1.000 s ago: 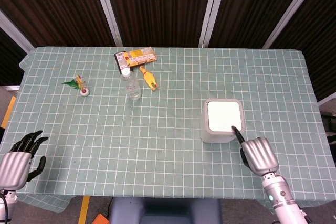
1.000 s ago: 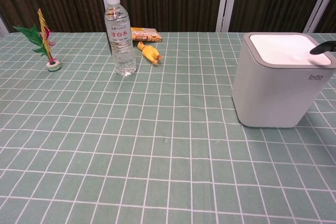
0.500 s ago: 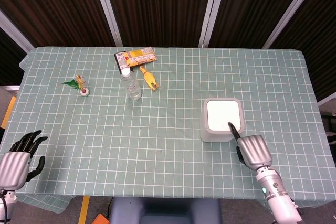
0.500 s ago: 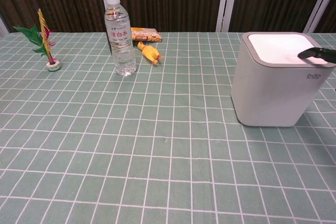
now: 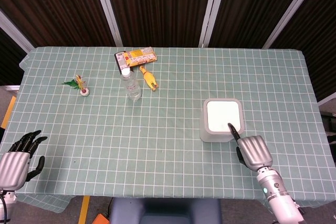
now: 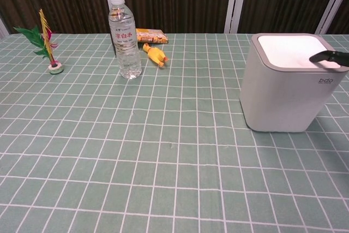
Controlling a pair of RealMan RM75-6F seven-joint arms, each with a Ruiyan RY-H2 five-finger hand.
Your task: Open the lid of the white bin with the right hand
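Note:
The white bin (image 5: 214, 135) with a grey rim stands on the right part of the table, its white lid (image 5: 223, 116) down and flat. My right hand (image 5: 254, 152) is at the bin's near right corner, one dark finger stretched out onto the lid's near edge and the others curled in. In the chest view only that fingertip (image 6: 328, 56) shows, lying on the lid (image 6: 289, 45) of the bin (image 6: 281, 99). My left hand (image 5: 18, 161) hangs off the table's near left corner, fingers apart and holding nothing.
A water bottle (image 5: 131, 84) stands at the back left of centre, with a yellow rubber chicken (image 5: 149, 79) and a snack packet (image 5: 135, 57) close by. A small feather toy (image 5: 80, 84) sits further left. The table's near edge (image 5: 173, 198) runs just below both hands.
The right hand's outstretched finger slid a little leftward along the lid, and the bin shifted slightly left with it. The lid stays down. The left hand is still.

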